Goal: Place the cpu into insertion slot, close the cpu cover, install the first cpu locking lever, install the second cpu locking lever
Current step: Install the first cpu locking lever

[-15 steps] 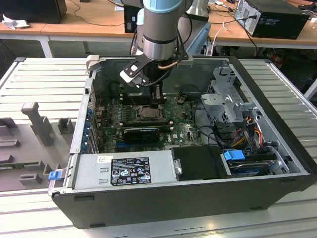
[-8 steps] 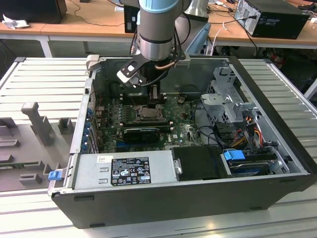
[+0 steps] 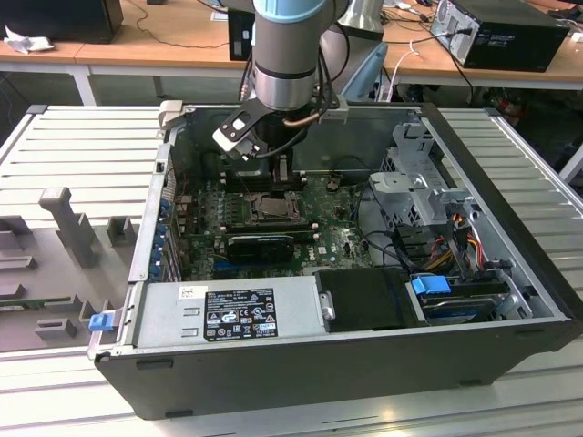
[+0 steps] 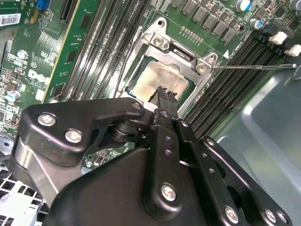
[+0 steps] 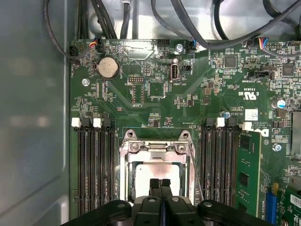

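The insertion slot (image 3: 271,208) sits in the middle of the green board inside the open computer case. The silver cpu cover (image 5: 155,147) (image 4: 181,52) lies flat on it. The tan cpu (image 5: 146,170) (image 4: 157,75) shows through the cover's square window. My gripper (image 5: 160,182) (image 4: 164,92) (image 3: 282,185) hangs just over the cpu. Its two black fingers are pressed together with nothing between them. A thin metal locking lever (image 4: 254,66) (image 5: 196,176) sticks out from a corner of the socket, away from the frame.
Black memory slots (image 5: 94,165) (image 5: 218,160) flank the socket on both sides. A long black ribbed card (image 3: 260,244), the power supply (image 3: 228,309) and a drive cage (image 3: 424,187) stand around it. Cables (image 5: 188,28) and the grey case wall (image 4: 263,127) lie close by.
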{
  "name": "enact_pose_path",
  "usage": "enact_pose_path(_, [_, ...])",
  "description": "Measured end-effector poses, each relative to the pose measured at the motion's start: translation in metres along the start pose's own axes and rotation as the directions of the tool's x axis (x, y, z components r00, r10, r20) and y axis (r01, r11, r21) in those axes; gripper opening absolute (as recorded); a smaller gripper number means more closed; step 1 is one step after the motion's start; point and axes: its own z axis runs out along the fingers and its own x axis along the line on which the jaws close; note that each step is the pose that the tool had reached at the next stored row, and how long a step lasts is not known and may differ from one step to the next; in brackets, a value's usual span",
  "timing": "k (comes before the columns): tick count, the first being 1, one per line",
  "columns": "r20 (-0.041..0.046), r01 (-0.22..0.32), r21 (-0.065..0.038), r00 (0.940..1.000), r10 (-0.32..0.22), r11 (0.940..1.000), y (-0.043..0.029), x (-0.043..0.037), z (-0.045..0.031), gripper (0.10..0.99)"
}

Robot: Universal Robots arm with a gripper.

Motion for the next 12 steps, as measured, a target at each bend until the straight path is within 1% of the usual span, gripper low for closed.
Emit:
enact_pose_path(6, [0.0,0.0,0.0,1.0,0.0,1.0,0.0,0.0001,-0.0051,0.106])
enact_pose_path(8, [0.0,0.0,0.0,1.0,0.0,1.0,0.0,0.0003,-0.0119,0.106])
enact_pose_path(10, [0.0,0.0,0.0,1.0,0.0,1.0,0.0,0.0003,-0.0159,0.106])
enact_pose_path(12, [0.0,0.0,0.0,1.0,0.0,1.0,0.0,0.0005,-0.0218,0.106])
